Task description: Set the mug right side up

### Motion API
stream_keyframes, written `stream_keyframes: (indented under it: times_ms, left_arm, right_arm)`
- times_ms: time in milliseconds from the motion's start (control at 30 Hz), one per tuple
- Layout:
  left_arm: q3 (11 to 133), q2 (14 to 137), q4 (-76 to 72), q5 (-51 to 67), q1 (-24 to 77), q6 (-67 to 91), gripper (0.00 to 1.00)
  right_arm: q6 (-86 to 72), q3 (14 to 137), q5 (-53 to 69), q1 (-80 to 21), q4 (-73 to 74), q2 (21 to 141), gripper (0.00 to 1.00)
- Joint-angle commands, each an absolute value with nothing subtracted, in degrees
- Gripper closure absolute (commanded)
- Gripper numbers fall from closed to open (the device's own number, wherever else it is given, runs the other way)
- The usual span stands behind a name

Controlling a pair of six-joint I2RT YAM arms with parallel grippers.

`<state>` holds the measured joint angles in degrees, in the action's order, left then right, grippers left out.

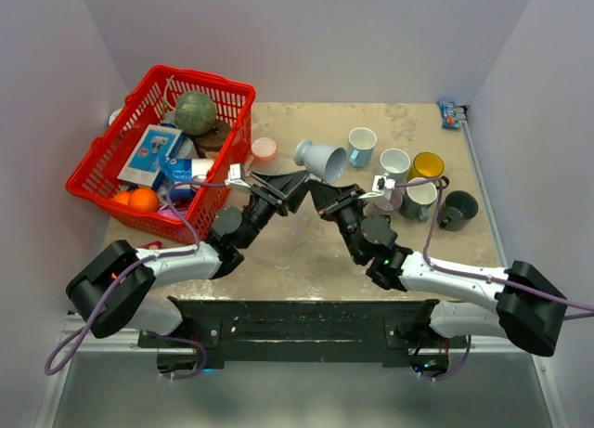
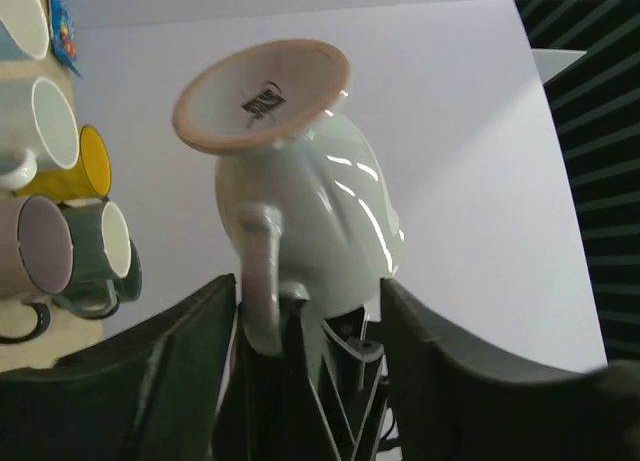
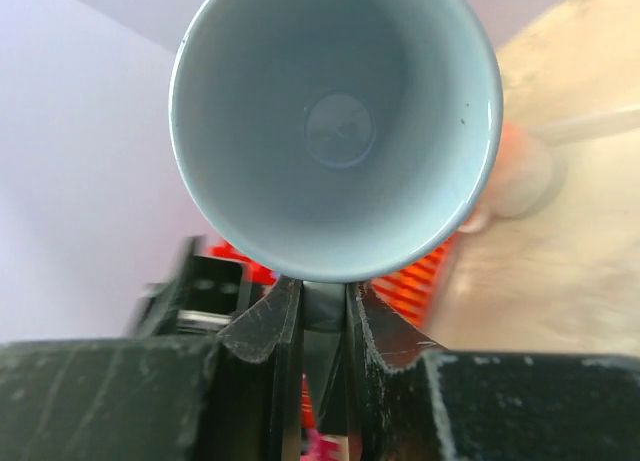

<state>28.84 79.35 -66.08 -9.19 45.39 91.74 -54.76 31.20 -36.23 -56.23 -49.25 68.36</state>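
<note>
Pale blue ceramic mug held tipped sideways in the air over the bare middle of the beige table, between a red plastic basket and a cluster of upright mugs.
The right claw pinches its handle. The left claw is spread around the handle side; whether it touches is unclear. The dark base sticker is unreadable.

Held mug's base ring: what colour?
Pinkish tan base ring, set against the pale blue-green mug. The left wrist view shows it best.

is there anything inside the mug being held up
No, the right wrist view looks straight into the mug and shows only its bare pale inside and round bottom.
</note>
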Motion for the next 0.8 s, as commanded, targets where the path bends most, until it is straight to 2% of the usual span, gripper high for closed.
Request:
stream_keyframes:
  times_ms: [0, 167, 300, 433, 567, 767]
  left_arm:
    - [28.4, 75.3, -58.4, -7.3, 46.2, 89.0, 0.21]
    - [31.3, 68.6, -42.8, -7.1, 46.1, 78.7, 0.08]
    - [35.1, 64.0, -23.0, -8.2, 46.2, 70.9, 0.04]
    - [35.5, 61.0, -13.3, -10.5, 46.1, 64.7, 0.03]
    - [36.4, 58.6, -5.0, -13.4, 46.1, 61.7, 0.01]
    - [37.4, 55.5, 0.5, -16.2, 46.1, 56.7, 0.01]
  right_arm:
    - [-49.0, 37.7, -42.8, -55.5, -34.0, 61.7, 1.0]
    - [-43.8, 41.8, -45.8, -55.5, -12.4, 56.9, 1.0]
    - [-39.6, 46.6, -46.6, -55.4, 1.3, 56.3, 1.0]
    - [-38.6, 49.0, -43.3, -54.7, 12.2, 57.7, 1.0]
    - [-38.8, 50.5, -39.2, -51.8, 18.1, 61.0, 1.0]
    - [-34.8, 50.1, -30.0, -44.6, 16.1, 67.6, 1.0]
